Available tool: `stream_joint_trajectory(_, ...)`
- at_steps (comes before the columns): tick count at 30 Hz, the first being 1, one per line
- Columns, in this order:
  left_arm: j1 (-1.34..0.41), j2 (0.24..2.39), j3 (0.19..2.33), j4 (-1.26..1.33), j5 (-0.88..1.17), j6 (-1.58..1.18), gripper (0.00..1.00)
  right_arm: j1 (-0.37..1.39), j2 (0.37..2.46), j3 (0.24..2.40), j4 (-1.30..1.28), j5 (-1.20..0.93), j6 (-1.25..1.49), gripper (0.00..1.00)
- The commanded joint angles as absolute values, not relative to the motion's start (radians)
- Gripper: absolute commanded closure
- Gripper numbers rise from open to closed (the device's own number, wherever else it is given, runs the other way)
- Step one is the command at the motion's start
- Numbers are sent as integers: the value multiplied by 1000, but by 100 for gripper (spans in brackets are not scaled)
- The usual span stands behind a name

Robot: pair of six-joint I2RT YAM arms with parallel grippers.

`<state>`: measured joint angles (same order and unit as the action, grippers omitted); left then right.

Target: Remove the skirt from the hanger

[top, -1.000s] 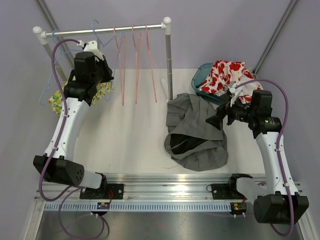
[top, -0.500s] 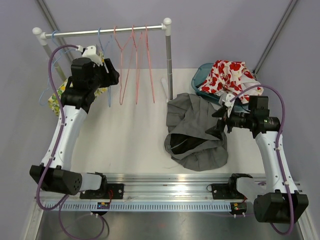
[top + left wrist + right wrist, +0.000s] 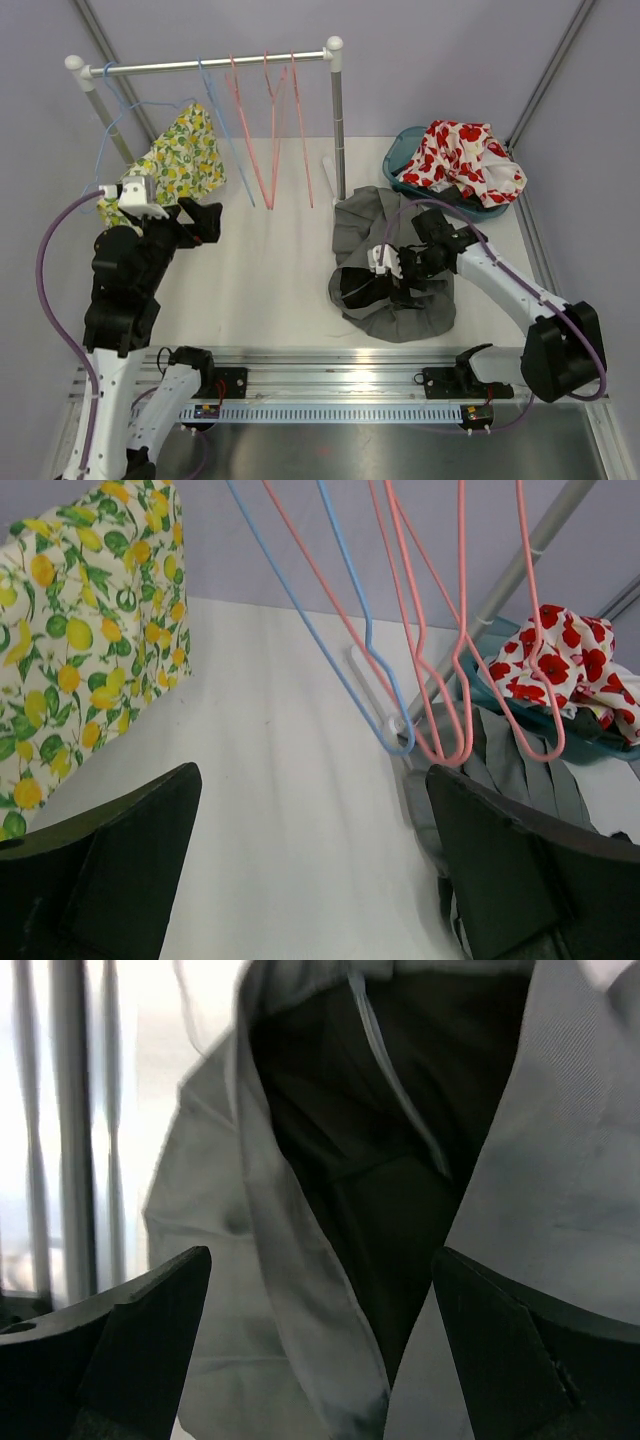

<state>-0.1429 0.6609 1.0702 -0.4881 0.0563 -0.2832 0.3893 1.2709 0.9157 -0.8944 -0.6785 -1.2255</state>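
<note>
Left gripper [image 3: 312,780] hovers with its jaws spread wide and empty, just near of the lemon-print skirt [image 3: 180,150]. That skirt hangs at the far left from the rail [image 3: 220,62], its long axis running down from the rail and slanting left and nearer. An empty blue hanger [image 3: 400,742] and pink hangers [image 3: 272,130] hang to its right. Right gripper [image 3: 320,1255], jaws also apart, hovers over a grey skirt [image 3: 400,300] crumpled on the white table [image 3: 270,280]. Plain lilac-grey walls stand behind.
</note>
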Motion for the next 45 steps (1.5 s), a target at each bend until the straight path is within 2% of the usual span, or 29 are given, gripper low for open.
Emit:
stream_joint_trajectory(1, -138, 559, 987, -485, 81, -304, 1, 426, 1356, 908, -729, -421, -1172, 0)
stream_joint_trajectory(9, -138, 433, 884, -515, 92, -345, 1, 505, 1512, 856, -478, -144, -1033, 0)
stream_joint_trajectory(12, -138, 417, 868, -520, 101, -347, 1, 505, 1545, 870, -459, -132, -996, 10)
stream_joint_trajectory(13, -138, 416, 865, -522, 101, -347, 1, 505, 1557, 877, -463, -136, -982, 23)
stream_joint_trajectory(15, -138, 402, 855, -525, 107, -347, 1, 505, 1571, 888, -482, -159, -962, 41)
stream_joint_trajectory(16, -138, 399, 851, -525, 107, -348, 1, 506, 1575, 899, -492, -170, -945, 54)
stream_joint_trajectory(17, -138, 391, 848, -525, 109, -347, 1, 505, 1575, 903, -515, -195, -934, 73)
stream_joint_trajectory(18, -138, 381, 847, -525, 109, -348, 1, 505, 1574, 911, -535, -210, -925, 83)
stream_joint_trajectory(19, -138, 377, 842, -523, 109, -347, 1, 506, 1562, 934, -557, -227, -902, 97)
stream_joint_trajectory(20, -138, 373, 842, -526, 110, -347, 1, 503, 1546, 945, -587, -248, -881, 100)
stream_joint_trajectory(24, -138, 347, 847, -540, 117, -341, 1, 457, 1416, 1092, -713, -316, -784, 100)
stream_joint_trajectory(28, -138, 331, 853, -545, 120, -345, 1, 310, 1370, 1450, -821, -417, -677, 100)
stream_joint_trajectory(32, -138, 327, 851, -538, 126, -356, 1, 195, 1391, 1695, -790, -375, -586, 100)
stream_joint_trajectory(37, -138, 327, 853, -535, 135, -357, 1, 114, 1526, 1974, -684, -210, -477, 100)
stream_joint_trajectory(42, -140, 318, 865, -554, 129, -342, 1, 8, 1735, 2245, -707, -201, -436, 100)
stream_joint_trajectory(45, -140, 313, 884, -572, 120, -327, 1, -112, 1819, 2296, -698, -201, -416, 100)
